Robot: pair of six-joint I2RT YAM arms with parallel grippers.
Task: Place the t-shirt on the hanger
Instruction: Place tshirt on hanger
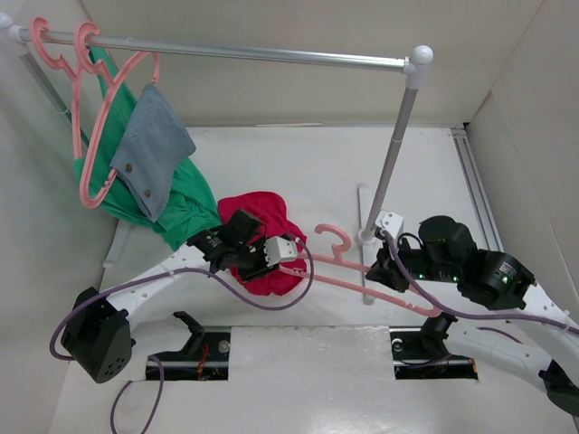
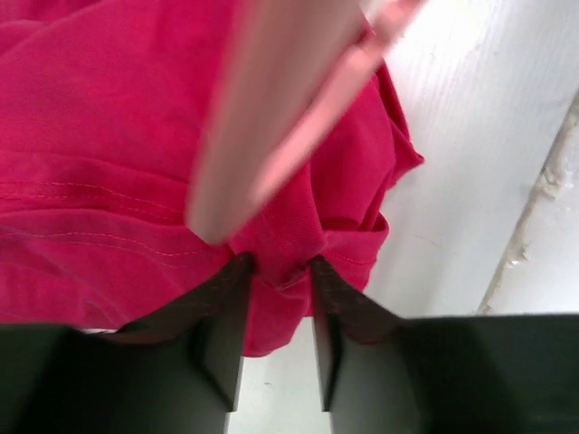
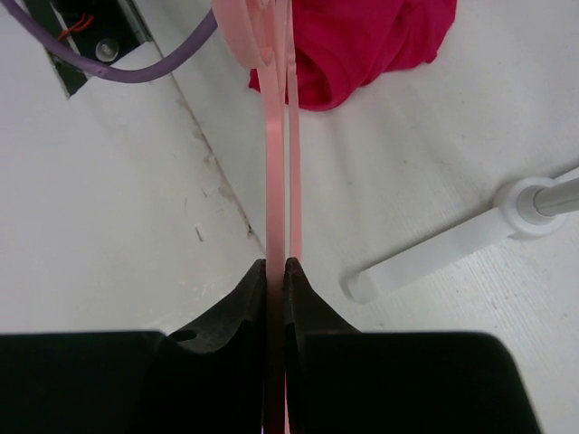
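The left fingers [image 2: 222, 307] are part open around a fold of the t-shirt [image 1: 262, 212], bunched on the desk [image 1: 317, 172]. The right fingers [image 3: 312, 298] are clamping the hanger [image 3: 274, 181], its far end over the cloth. Judging: hem needs holding open, hanger feeding in slowly.

The t-shirt [image 1: 262, 212] on the table [image 1: 298, 163], left of rack post [image 1: 391, 163]; hanger [image 1: 335, 276] between, one end at it.

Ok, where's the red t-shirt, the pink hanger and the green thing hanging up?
t-shirt [image 1: 262, 210]: top view, upper bunched part of the fabric.
hanger [image 3: 274, 181]: right wrist view, on its left bar.
green garment [image 1: 185, 203]: top view, its lower part.
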